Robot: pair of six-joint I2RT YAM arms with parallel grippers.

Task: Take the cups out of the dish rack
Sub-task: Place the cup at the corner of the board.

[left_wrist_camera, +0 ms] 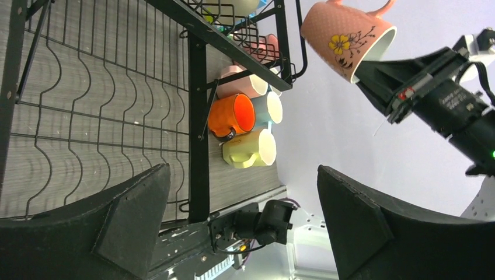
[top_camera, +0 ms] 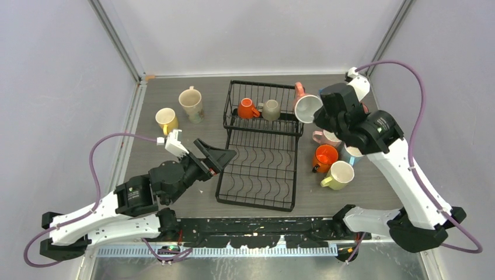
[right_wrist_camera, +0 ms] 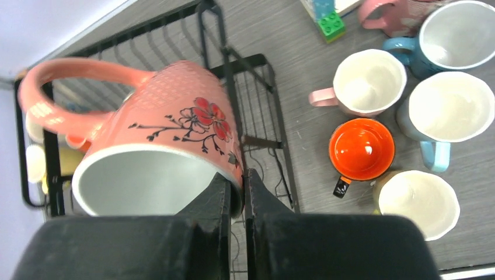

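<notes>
Right gripper [right_wrist_camera: 244,181] is pinched tight on the rim of the salmon-pink flowered ceramic mug [right_wrist_camera: 175,128], holding it tipped in the air just beside the basket end of the black wire dish rack [top_camera: 264,132]. Left gripper [top_camera: 217,153] gapes wide and empty at the tray's left edge. An orange mug [top_camera: 247,108] and a grey-beige mug [top_camera: 270,109] sit in the basket.
</notes>
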